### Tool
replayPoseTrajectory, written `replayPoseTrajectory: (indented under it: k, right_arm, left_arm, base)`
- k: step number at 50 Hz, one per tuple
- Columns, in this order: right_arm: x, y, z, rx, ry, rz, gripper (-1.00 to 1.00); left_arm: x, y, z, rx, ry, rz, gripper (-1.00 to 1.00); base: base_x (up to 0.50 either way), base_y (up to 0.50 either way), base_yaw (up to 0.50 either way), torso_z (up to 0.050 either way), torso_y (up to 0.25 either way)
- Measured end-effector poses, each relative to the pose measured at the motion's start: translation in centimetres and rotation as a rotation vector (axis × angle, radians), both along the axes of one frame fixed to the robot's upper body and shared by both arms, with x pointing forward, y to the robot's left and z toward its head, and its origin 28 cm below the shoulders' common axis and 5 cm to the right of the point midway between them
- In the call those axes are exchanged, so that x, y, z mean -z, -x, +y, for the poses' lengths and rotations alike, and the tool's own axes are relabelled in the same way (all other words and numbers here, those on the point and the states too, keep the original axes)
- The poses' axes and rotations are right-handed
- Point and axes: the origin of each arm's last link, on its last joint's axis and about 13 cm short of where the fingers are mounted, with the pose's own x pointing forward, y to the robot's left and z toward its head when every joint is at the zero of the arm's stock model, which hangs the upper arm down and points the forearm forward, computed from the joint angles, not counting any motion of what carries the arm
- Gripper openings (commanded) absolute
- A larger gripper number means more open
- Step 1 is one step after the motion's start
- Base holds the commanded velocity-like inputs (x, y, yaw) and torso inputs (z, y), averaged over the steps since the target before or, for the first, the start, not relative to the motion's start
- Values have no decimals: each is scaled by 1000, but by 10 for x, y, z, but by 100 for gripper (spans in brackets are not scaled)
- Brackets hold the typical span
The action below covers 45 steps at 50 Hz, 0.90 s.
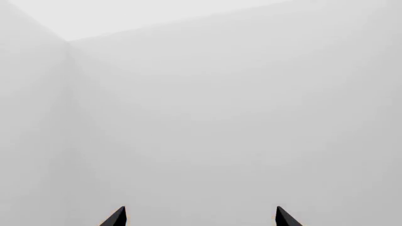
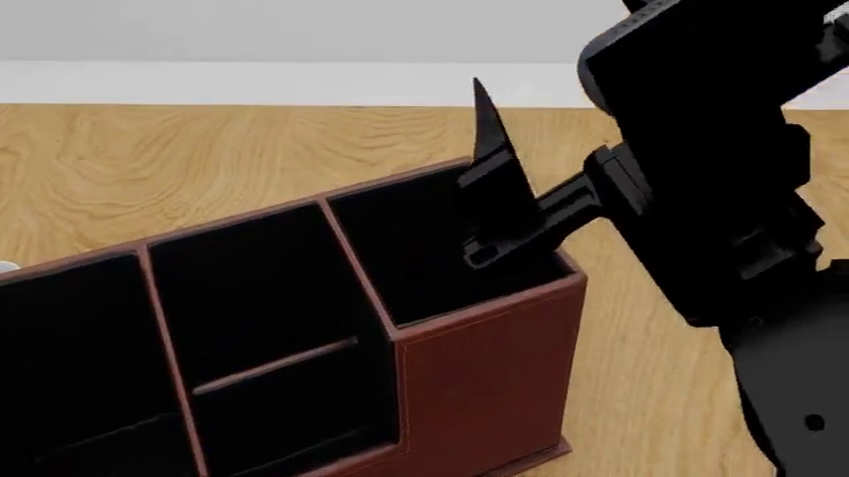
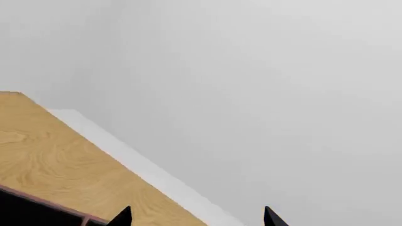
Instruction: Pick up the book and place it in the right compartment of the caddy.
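1. Pale walls (image 1: 220, 117) fill the left wrist view. The left fingers (image 1: 118, 217) are spread apart with nothing between them, away from the work.
2. On the wooden tabletop (image 2: 159, 169) stands the caddy (image 2: 484, 378).
3. Its right compartment (image 2: 412, 248) has the right fingers (image 2: 486, 139) at its rim, one tip pointing up. The right wrist view shows them parted and empty.
4. The book appears in no view. Whether it lies in that dark interior, I cannot tell, so its position relative to the fingers is unknown.
5. Risk: pulling the arm away could catch the rim and tip or drag the caddy.
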Motion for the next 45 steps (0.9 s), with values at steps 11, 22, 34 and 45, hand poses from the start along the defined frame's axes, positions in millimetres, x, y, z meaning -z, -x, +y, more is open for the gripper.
replayPoseTrajectory:
  k: [11,22,34,45]
  right_arm:
    - [-29,-18,1,-184,339,172,100]
    - [-45,-24,-3,-306,560,378,100]
    - [-43,-27,-8,-363,705,558,100]
    - [-29,-29,-5,-402,774,661,100]
  left_arm:
    - [-6,5,1,-16,-8,-16,100]
    - [-6,7,1,-28,-14,-13,100]
    - [-4,6,1,-31,-9,-14,100]
    - [-3,6,1,-32,-4,-11,100]
  base:
    - [0,0,0,0,0]
    - [0,0,0,0,0]
    - [0,0,0,0,0]
    - [0,0,0,0,0]
